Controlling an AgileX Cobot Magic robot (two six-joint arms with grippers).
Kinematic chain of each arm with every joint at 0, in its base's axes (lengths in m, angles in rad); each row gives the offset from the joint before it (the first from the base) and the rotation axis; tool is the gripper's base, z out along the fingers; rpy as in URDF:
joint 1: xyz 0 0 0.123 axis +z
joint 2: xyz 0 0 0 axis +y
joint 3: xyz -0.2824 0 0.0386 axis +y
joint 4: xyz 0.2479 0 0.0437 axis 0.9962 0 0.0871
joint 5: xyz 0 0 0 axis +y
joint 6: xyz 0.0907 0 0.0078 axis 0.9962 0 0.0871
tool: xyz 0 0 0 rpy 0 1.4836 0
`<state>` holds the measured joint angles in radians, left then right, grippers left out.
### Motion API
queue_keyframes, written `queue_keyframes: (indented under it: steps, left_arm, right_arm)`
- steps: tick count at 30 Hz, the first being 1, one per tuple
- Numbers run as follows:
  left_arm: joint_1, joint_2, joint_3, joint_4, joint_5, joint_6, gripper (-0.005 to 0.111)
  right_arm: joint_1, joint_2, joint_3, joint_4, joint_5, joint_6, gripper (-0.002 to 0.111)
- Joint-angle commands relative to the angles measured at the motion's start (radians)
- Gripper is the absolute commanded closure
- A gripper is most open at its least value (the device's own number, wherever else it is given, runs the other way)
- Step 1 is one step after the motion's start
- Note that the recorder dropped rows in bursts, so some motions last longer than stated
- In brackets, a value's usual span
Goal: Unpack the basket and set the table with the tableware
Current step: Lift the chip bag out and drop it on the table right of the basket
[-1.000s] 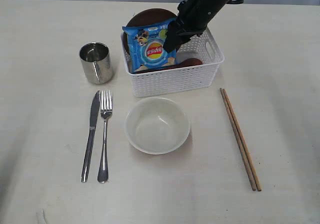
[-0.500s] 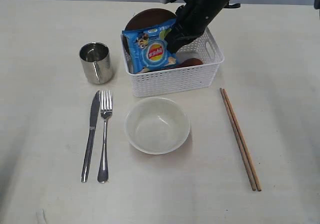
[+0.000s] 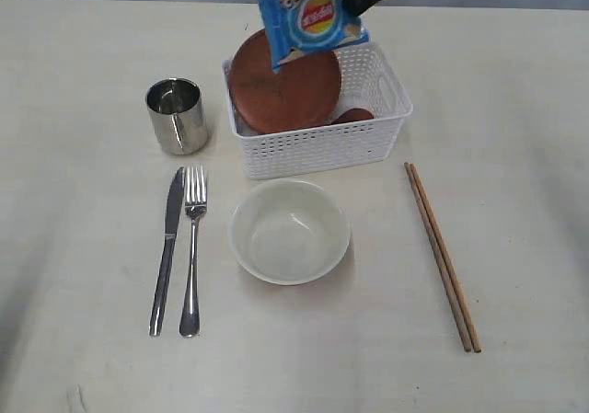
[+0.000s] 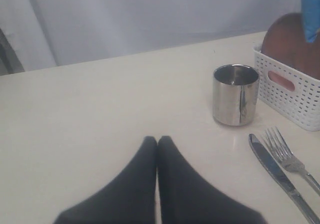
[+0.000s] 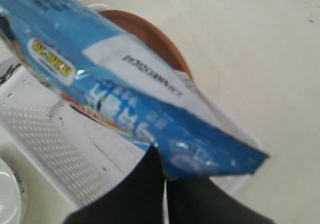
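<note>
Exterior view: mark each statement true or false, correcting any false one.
1. The right gripper holds the blue crisp bag, lifted out of the basket. True.
2. The brown plate lies flat on the table. False: it leans upright inside the basket.
3. The fork lies between the knife and the bowl. True.
4. The chopsticks rest in the bowl. False: they lie on the table, apart from it.
5. The steel mug is tipped over. False: it stands upright.

Airborne crisp bag above basket
</note>
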<state>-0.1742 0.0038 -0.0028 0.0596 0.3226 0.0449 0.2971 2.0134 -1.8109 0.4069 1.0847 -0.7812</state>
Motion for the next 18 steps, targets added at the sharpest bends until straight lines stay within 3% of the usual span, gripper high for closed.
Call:
queue_keyframes:
  steps: [1,7,10,18]
  left_arm:
    - [0.002,-0.004,0.003,-0.009,-0.001,0.0,0.107]
    - [0.002,-0.004,0.003,-0.009,-0.001,0.0,0.107]
    - [0.002,-0.004,0.003,-0.009,-0.001,0.0,0.107]
    - [0.002,-0.004,0.003,-0.009,-0.001,0.0,0.107]
  right_arm:
    - [-0.145,-0.098,0.089,-0.037,-0.025,0.093,0.109]
    - [-0.315,-0.123,0.252,-0.22,-0.125,0.383,0.109]
    - [-0.364,-0.108,0.324,-0.214,-0.138,0.379,0.109]
    - [-0.376,-0.009,0.37,-0.198,-0.101,0.404,0.105]
